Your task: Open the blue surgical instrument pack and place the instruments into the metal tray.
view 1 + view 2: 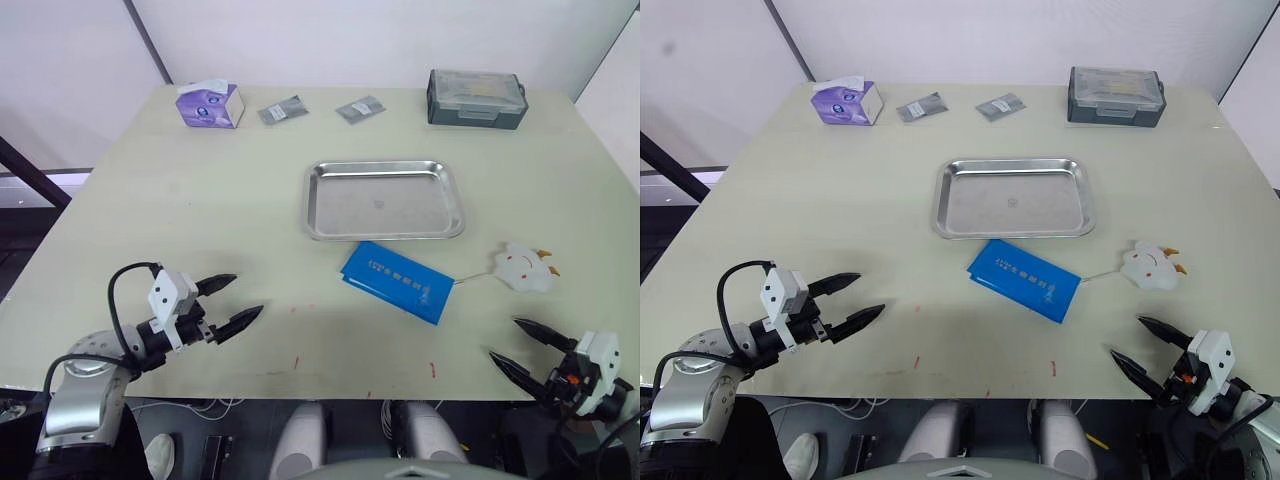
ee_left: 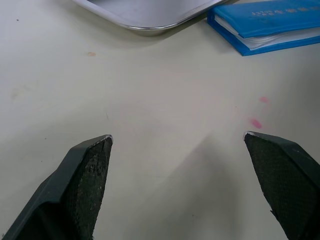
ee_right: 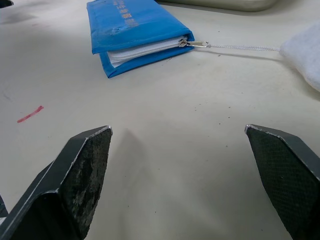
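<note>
Blue surgical instrument pack (image 1: 398, 281), one only, lies flat and closed on the table (image 1: 150, 200), skewed, just beside the near rim of the single metal tray (image 1: 383, 199) and apart from it. A thin white cord runs from the pack's right end to one white plush charm (image 1: 524, 266) lying to its right. Along the far edge sit one purple tissue box (image 1: 210, 104), two small grey sachets (image 1: 283, 110) (image 1: 360, 109) and one grey lidded box (image 1: 477, 97). The tray holds nothing; whatever the pack contains is hidden, and the box's contents cannot be made out. Both grippers hang low near the front edge with fingers spread wide and nothing between them: the left gripper (image 1: 230, 301) well to the left of the pack, the right gripper (image 1: 522, 345) to its right, close to the table's corner. The right wrist view adds what the head views cannot: the pack's white inner layers at its edge and a small metal zip pull (image 3: 199, 44) where the cord joins. The left wrist view shows the tray's rounded corner and faint pink marks (image 2: 256, 122) on the tabletop.
</note>
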Motion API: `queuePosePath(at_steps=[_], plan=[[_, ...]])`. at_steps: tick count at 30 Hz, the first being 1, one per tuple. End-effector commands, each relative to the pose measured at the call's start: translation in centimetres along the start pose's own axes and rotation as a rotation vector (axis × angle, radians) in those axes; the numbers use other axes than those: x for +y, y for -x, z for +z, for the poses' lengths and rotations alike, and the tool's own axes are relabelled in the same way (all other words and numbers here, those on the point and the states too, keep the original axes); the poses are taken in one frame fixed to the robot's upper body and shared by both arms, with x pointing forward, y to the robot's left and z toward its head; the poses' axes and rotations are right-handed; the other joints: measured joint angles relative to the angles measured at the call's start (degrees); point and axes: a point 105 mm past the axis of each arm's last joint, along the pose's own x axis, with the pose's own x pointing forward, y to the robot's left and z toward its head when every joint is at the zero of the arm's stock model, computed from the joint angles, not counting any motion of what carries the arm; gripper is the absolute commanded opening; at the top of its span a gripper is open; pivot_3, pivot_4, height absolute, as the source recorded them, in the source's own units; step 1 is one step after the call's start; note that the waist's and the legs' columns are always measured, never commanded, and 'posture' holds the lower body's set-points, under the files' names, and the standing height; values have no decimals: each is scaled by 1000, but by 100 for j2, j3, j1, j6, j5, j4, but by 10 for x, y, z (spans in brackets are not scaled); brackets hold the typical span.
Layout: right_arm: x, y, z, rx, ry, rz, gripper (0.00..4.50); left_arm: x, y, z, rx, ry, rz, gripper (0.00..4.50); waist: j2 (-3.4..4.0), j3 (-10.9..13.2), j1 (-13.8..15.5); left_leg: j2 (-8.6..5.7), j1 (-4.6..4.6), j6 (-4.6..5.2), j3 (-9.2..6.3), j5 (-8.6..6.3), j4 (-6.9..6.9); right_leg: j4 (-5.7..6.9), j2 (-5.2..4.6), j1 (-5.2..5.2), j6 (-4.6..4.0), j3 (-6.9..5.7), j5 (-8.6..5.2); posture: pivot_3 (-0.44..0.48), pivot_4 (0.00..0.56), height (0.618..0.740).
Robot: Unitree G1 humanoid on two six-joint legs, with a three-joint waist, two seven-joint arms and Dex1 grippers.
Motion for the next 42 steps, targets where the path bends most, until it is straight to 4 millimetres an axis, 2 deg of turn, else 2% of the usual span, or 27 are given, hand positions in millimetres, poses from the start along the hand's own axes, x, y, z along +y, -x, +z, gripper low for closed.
queuePosePath(at_steps=[1, 8, 15, 20, 26, 29, 31, 32, 38, 40, 42], plan=[[-5, 4, 16, -23, 50, -12, 4500, 2, 2, 6, -9, -25, 4, 4455, 0, 0, 0, 0, 0, 0, 0, 0, 0, 0, 0, 0, 0, 0, 0, 0, 150, 734], [-11, 3, 25, -22, 70, -14, 4500, -1, 3, 6, -42, 1, 23, 4455, 2, 1, -3, -1, -1, 0, 1, 0, 0, -1, 0, 0, 0, 1, 0, 0, 150, 734], [-13, 1, 29, -21, 76, -2, 4500, -6, 6, 6, -63, 27, 15, 4455, 2, 1, 2, 0, -1, 0, 0, 0, 0, 0, -1, 0, 0, 1, 0, 0, 150, 734], [-11, 2, 26, 14, 65, 13, 4500, -11, 5, 7, -58, 107, -42, 4455, 2, 1, -1, 0, -1, 0, 1, 0, 0, -1, -1, 0, 0, 1, 0, 0, 150, 734], [-2, -10, 27, 51, 83, 33, 4500, -2, -10, 16, -49, 78, -95, 4455, 2, 1, 6, -2, -2, 0, -1, 0, 3, 0, 2, 0, 0, -3, 0, 0, 150, 734], [-1, -15, 31, 44, 92, 34, 4500, 1, -18, 20, -53, 71, -142, 3771, 2, 1, -4, -3, -2, 0, 3, 0, 3, -1, 2, 0, 0, 1, 0, 0, 150, 734], [-1, -19, 33, 45, 97, 40, 3975, 3, -26, 23, -58, 60, -179, 3087, 2, 1, -6, -3, -2, 0, 4, 0, 3, -1, 2, 0, 1, 1, 0, 0, 150, 734], [0, -21, 35, 47, 97, 48, 3889, 3, -30, 25, -60, 57, -205, 2962, 2, 1, 0, -3, -2, 0, 4, 0, 4, 0, 2, 0, 1, 1, 0, 0, 150, 734], [4, -39, 38, 63, 114, 82, 931, 3, -64, 33, -54, 5, -352, 110, 1, 1, 3, -6, -5, 0, 17, 1, 10, 4, 4, 0, 1, -9, 1, 0, 150, 734], [5, -44, 37, 73, 123, 88, 53, 3, -76, 35, -54, -11, -390, 0, 0, 1, 4, -7, -6, 0, 23, 1, 11, 4, 4, 0, 2, -10, 1, 0, 150, 734], [6, -51, 37, 81, 131, 91, 53, 2, -89, 38, -57, -27, -431, 0, -2, 2, -3, -7, -8, 0, 26, 1, 11, 3, 5, -1, 2, -10, 1, 0, 150, 734]])
